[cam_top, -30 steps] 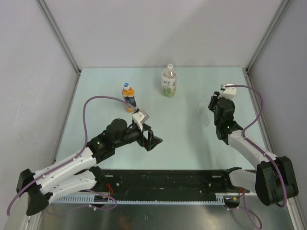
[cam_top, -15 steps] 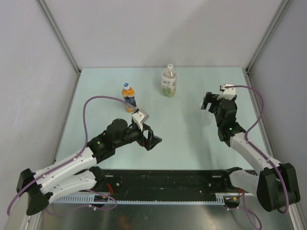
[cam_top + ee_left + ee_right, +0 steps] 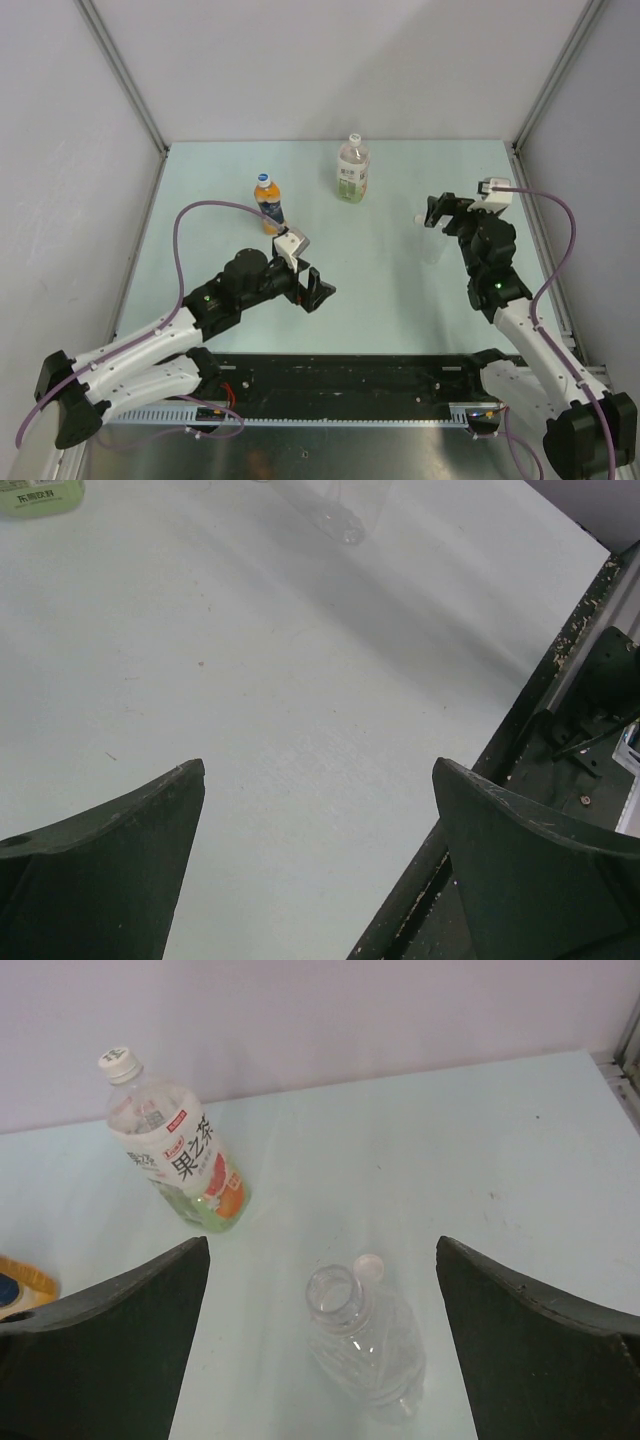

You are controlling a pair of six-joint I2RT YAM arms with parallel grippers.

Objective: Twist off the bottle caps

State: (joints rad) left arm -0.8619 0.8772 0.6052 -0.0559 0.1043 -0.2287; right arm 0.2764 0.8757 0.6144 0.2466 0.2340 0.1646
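While flat beside the clear bottle [image 3: 365, 1345], whitish cap [image 3: 369, 1267], axis vertical; left tool [image 3: 318, 765], right tool [image 3: 322, 1242] released.

Near the tabletop's [image 3: 200, 170] far edge stand an orange-drink bottle [image 3: 270, 212] and a green-labelled bottle [image 3: 352, 175] (set apart); a clear bottle [image 3: 365, 1345] sits toward the right edge.

Both arms extended, jaws spread wide.
The left arm [image 3: 200, 305] lies low, angled inward; the right arm [image 3: 500, 290] reaches forward, its wrist about level.
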